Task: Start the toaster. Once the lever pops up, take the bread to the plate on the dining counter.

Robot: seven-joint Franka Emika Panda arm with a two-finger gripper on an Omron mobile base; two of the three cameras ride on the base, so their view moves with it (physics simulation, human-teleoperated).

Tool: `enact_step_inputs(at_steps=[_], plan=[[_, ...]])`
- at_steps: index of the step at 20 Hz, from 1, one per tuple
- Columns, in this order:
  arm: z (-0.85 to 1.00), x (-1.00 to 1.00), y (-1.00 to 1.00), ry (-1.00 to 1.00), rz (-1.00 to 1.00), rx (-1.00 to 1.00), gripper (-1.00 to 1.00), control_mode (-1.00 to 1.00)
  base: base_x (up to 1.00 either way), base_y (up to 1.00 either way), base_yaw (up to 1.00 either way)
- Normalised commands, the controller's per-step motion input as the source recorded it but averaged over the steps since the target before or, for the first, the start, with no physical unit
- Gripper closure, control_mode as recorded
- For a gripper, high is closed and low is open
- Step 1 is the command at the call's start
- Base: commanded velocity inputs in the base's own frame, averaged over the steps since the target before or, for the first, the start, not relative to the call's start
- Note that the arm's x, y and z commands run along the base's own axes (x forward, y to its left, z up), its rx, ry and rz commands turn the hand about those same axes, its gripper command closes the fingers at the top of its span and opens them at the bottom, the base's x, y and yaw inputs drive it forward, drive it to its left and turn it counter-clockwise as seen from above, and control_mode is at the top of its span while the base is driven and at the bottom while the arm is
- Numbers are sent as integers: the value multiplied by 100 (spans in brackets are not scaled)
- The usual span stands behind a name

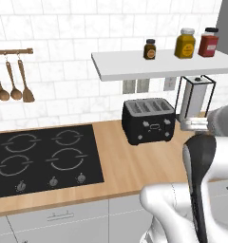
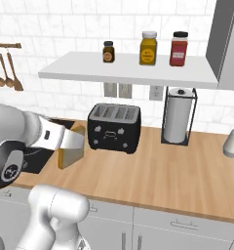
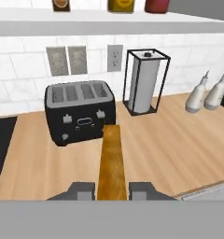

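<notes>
My gripper (image 3: 112, 190) is shut on the bread (image 3: 112, 161), a tan slice seen edge-on between the fingers. From the right base view the bread (image 2: 72, 146) hangs upright at the gripper (image 2: 65, 139), in the air left of and in front of the toaster (image 2: 114, 128). The black toaster (image 3: 80, 116) stands on the wood worktop (image 3: 170, 140) against the tiled wall; no bread shows in its slots (image 1: 149, 105). The plate and the dining counter are out of view.
A paper towel holder (image 2: 178, 117) stands right of the toaster. Above is a white shelf (image 2: 128, 73) with three spice jars. A black cooktop (image 1: 40, 159) lies to the left, under hanging wooden utensils (image 1: 14, 88). Two white bottles (image 3: 207, 95) stand at the right.
</notes>
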Motion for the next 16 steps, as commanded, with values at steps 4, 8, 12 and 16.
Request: enact_step_inputs(at_steps=[4, 8, 12, 16], plan=[[-2, -5, -18, 0, -77, 0, 100, -100, 0, 0, 0], [-2, 0, -25, 0, -77, 1, 100, -100, 0, 0, 0], [0, 0, -15, 0, -36, 4, 100, -100, 0, 0, 0], [0, 0, -13, 0, -1, 7, 100, -100, 0, 0, 0]])
